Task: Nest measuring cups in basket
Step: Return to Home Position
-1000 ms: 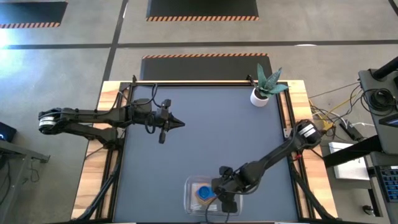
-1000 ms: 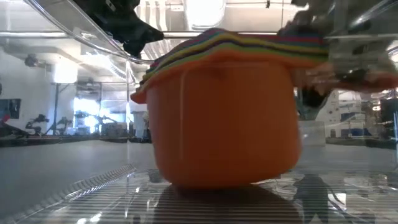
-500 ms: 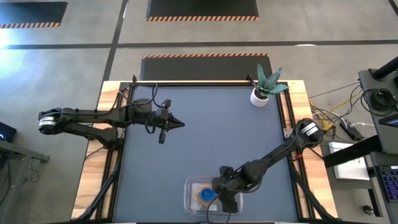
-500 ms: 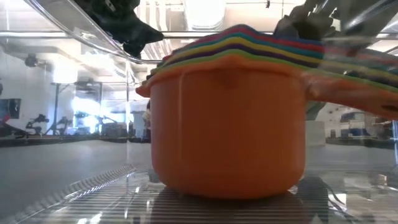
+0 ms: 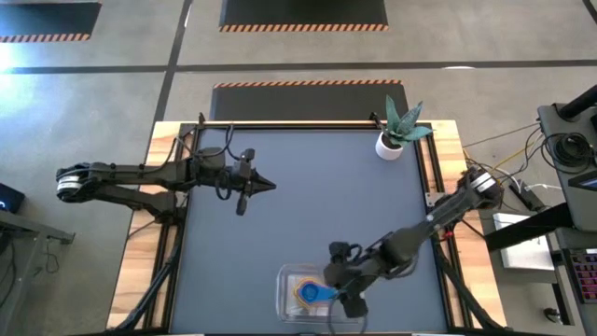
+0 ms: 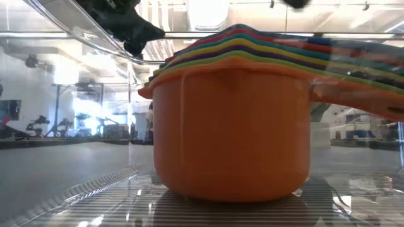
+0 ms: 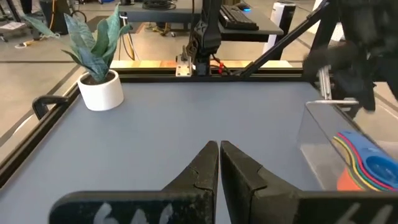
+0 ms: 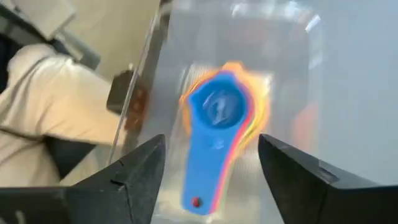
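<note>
The right gripper (image 8: 211, 146) hangs with its fingers spread wide and holds nothing. Just below it, the measuring cups (image 8: 219, 106) sit nested as one stack inside the basket (image 5: 282, 280), the blue one on top. The stack looks like light, stiff, smooth plastic, so I judge the flat handles the best place to take hold. The left gripper (image 5: 267, 186), closed and empty, waits well apart from them.
</note>
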Action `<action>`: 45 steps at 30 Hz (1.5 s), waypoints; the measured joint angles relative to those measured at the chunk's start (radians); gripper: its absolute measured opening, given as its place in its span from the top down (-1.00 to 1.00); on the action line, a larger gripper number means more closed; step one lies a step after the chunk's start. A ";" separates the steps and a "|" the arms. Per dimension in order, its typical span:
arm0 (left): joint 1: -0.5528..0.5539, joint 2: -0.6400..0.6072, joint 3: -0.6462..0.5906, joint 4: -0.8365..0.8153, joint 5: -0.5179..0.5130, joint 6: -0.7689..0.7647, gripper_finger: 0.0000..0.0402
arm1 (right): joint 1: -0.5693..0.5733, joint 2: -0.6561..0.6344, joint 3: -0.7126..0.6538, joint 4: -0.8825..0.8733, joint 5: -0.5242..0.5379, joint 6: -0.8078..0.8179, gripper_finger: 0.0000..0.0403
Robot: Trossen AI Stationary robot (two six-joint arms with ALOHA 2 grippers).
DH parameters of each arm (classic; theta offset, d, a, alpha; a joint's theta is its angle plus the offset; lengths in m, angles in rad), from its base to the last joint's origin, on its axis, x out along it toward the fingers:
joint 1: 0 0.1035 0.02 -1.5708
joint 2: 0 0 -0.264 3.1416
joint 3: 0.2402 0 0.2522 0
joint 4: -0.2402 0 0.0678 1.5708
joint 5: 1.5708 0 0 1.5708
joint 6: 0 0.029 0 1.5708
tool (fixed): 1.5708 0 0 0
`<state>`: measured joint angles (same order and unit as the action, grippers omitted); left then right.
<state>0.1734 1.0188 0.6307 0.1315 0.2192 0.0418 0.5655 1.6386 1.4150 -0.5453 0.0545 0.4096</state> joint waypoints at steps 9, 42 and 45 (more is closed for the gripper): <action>0.000 -0.151 0.088 -0.173 0.059 0.053 1.00 | -0.022 -0.314 -0.109 0.096 0.217 -0.284 0.10; 0.627 -0.793 -0.242 -0.223 0.428 -0.143 1.00 | -0.396 -1.404 -0.850 0.267 0.013 -0.561 0.96; 0.642 -0.847 -0.256 -0.227 0.431 -0.158 1.00 | -0.396 -1.446 -0.897 0.308 -0.011 -0.568 0.96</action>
<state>0.8158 0.1719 0.3751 -0.0957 0.6497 -0.1158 0.1696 0.1928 0.5185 -0.2371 0.0436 -0.1585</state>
